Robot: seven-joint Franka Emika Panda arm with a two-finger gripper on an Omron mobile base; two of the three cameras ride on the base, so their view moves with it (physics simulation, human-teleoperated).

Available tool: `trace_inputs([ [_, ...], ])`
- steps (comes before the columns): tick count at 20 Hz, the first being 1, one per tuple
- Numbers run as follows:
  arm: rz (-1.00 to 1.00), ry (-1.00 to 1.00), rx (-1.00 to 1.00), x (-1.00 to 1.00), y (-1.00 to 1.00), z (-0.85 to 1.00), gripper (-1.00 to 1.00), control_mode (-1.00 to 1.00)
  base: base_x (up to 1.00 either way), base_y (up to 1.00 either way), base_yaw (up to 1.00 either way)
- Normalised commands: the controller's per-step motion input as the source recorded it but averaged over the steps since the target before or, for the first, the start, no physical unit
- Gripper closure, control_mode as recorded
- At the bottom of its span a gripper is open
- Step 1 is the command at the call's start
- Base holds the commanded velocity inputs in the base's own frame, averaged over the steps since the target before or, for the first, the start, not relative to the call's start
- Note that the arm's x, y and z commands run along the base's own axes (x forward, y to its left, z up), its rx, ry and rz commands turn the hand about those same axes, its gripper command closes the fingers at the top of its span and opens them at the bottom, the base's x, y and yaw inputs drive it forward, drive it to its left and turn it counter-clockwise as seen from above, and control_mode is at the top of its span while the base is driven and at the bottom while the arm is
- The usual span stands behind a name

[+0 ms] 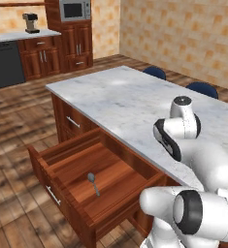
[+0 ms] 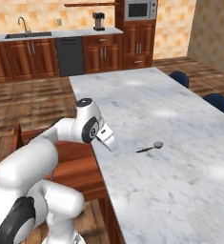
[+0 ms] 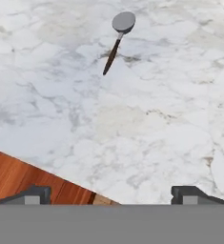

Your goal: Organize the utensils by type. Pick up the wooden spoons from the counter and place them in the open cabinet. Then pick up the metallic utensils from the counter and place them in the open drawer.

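hand (image 3: 111, 195): my fingers spread wide, nothing in them, hovering over the worktop's edge
metal utensil on top (image 3: 117, 39): lying flat on the marble worktop (image 2: 180, 157), well ahead of my fingertips
other metal utensil (image 1: 93, 183): already down in the open drawer (image 1: 62, 167)
stools (image 2: 218, 102): blue, along the far side

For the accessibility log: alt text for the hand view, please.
A metallic utensil with a round grey head and thin dark handle lies on the white marble counter, ahead of the open end effector. Reddish-brown wood of the drawer shows at lower left.
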Motion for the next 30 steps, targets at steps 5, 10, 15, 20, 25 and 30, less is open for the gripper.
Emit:
trace_inputs([
  [5,-0.1,0.22,0.0,0.35,-0.61,0.11,-1.0,-1.0,0.0,0.0,0.0],
  [10,-0.1,0.01,0.0,0.37,-0.52,-0.07,-1.0,-1.0,0.0,0.0,0.0],
  [15,-0.08,0.0,0.0,0.45,-0.41,-0.2,-1.0,-1.0,0.0,0.0,0.0],
  [20,-0.07,-0.05,0.0,0.47,-0.27,-0.4,-1.0,-1.0,0.0,0.0,0.0],
  [25,-0.04,0.01,0.14,0.5,-0.44,-0.26,-1.0,-1.0,0.0,0.0,0.0],
  [30,-0.04,0.0,0.14,0.51,-0.34,-0.4,-1.0,-1.0,0.0,0.0,0.0],
])
